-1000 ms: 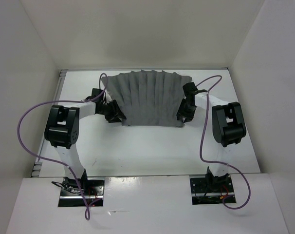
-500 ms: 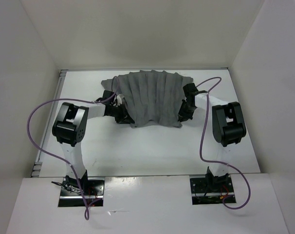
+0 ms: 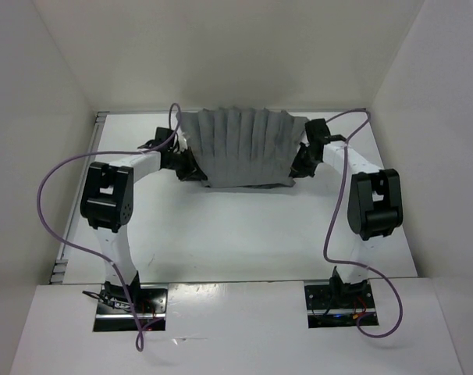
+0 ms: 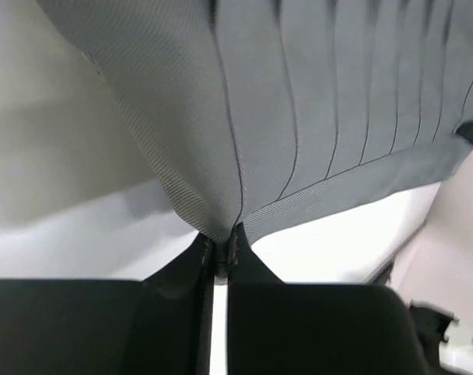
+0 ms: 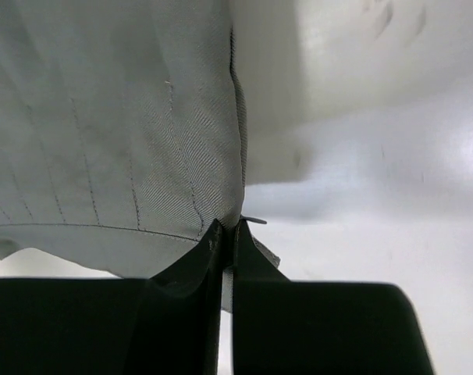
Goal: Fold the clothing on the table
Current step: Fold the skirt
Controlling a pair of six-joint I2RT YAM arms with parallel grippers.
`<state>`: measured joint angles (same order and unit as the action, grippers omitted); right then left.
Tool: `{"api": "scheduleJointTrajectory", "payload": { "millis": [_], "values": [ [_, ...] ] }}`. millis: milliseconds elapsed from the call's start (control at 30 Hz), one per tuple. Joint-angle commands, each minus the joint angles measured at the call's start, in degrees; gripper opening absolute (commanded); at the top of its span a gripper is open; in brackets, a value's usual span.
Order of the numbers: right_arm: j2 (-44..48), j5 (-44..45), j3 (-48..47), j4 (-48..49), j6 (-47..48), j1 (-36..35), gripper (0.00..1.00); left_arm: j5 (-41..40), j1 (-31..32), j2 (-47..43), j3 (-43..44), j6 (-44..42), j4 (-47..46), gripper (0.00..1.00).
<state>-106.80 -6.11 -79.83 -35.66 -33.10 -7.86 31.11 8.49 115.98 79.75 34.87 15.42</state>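
Once half-spread, now pressed together: left gripper (image 4: 221, 248) pinching near-left hem corner of clothing (image 3: 240, 148), right gripper (image 5: 227, 232) pinching near-right corner. Near hem lifted off table (image 3: 236, 226), pulled taut, carried toward far edge. Judged: grasp secured, fold under way; next, laying hem onto far half.

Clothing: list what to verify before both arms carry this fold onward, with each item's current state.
1. Left gripper shut on the clothing at its near left corner: ok.
2. Right gripper shut on the near right corner: ok.
3. Near hem runs straight between the two grips, no sag: ok.
4. Far edge lying flat on the table: cannot tell.
5. Purple cable of the left arm apart from the cloth's far left corner: cannot tell.
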Motion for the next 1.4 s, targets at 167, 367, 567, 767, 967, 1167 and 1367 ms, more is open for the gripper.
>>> {"api": "scheduleJointTrajectory", "payload": {
  "millis": [167, 367, 567, 767, 967, 1167, 1367],
  "values": [
    [17.3, -3.7, 20.0, -7.2, -4.2, -6.7, 0.00, 2.8, 1.0, -22.3, -22.5, -0.2, 6.0, 0.00],
    [36.0, -8.4, 26.0, -18.6, -15.9, -15.3, 0.00, 3.0, 1.5, -48.5, -28.1, 2.3, 19.3, 0.00],
    [45.6, -9.0, 16.8, -25.5, -18.8, -11.6, 0.00, 0.9, -1.5, -55.2, -24.1, 4.7, 25.8, 0.00],
    [38.0, -8.5, 13.9, -17.8, -14.7, -5.2, 0.00, -2.4, -2.7, -45.7, -22.5, 3.6, 20.3, 0.00],
    [31.0, -5.9, 10.0, -9.9, -14.7, -5.2, 0.00, -4.6, -5.4, -40.8, -20.9, 2.9, 17.8, 0.00],
    [24.3, -4.9, 5.6, -6.2, -13.6, -4.1, 0.00, -5.1, -7.4, -37.1, -19.3, 4.0, 16.0, 0.00],
    [17.2, -3.0, 1.1, -5.1, -11.3, -2.9, 0.00, -6.4, -8.5, -31.9, -18.7, 4.0, 13.8, 0.00]
  ]
}}
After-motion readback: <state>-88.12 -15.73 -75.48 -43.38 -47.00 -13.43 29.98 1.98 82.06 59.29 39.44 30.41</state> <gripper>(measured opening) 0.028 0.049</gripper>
